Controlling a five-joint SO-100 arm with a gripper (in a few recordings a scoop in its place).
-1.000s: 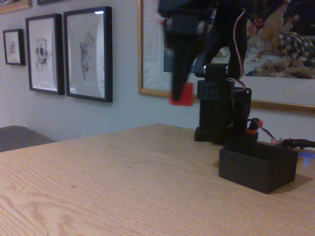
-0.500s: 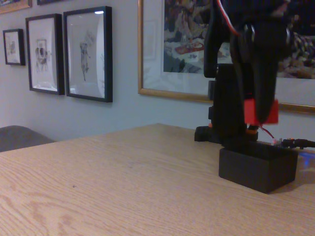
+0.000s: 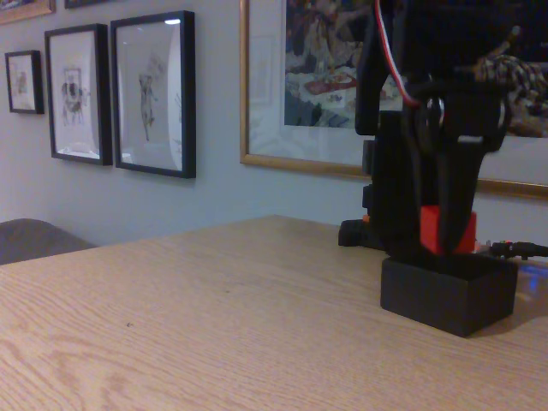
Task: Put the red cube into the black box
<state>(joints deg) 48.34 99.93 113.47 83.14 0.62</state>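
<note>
- Progress looks late: the red cube [image 3: 447,229] hangs right above the open top of the black box [image 3: 449,294], its lower edge at about rim level, so carrying seems done and only letting go and pulling away remain.
- Cube is not yet resting inside as far as the fixed view shows; the near wall hides the box floor.
- Gripper [image 3: 445,224] points straight down from 12 o'clock over the box, and its 2 dark fingers are pressed against the cube, pinching it between them.
- Fingers cross the front of the cube, so part of its face is covered; the opening is no wider than the cube itself.
- Box sits on the wooden table [image 3: 197,317], toward 3 o'clock in the picture, just in front of the arm's black base [image 3: 360,233].
- Next move, by my reading, calls for spreading the fingers so the cube drops in.
</note>
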